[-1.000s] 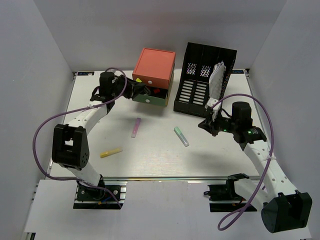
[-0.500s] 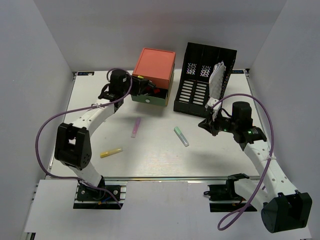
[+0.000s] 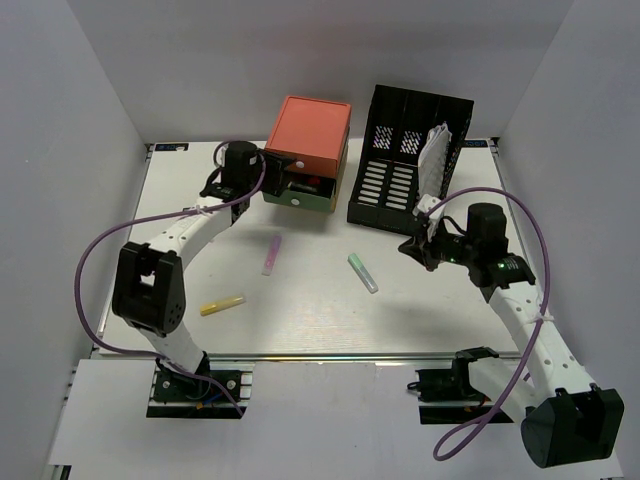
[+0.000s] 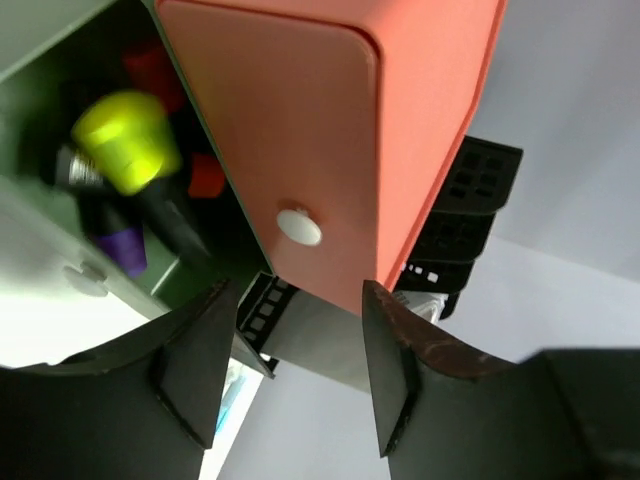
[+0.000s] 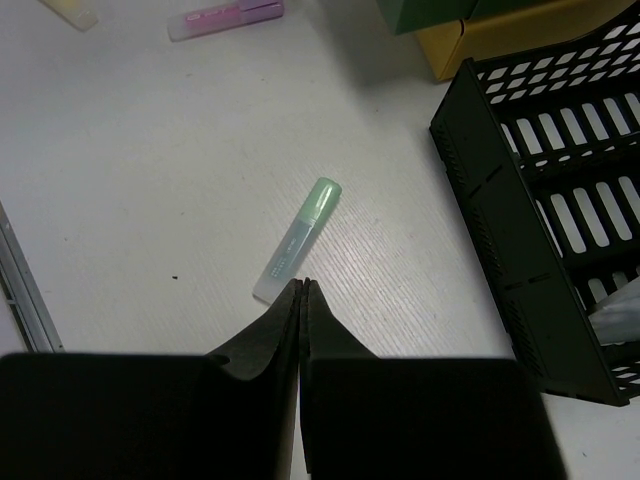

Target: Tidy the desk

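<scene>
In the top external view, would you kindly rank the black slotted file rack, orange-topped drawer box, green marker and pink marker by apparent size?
Largest: black slotted file rack; orange-topped drawer box; then green marker and pink marker, which look alike.

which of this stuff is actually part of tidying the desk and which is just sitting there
Part of the job:
desk
pink marker, green marker and yellow marker, all loose on it
drawer box, green drawer open
rack

Just there:
purple cables
white wad, already in the rack
</scene>
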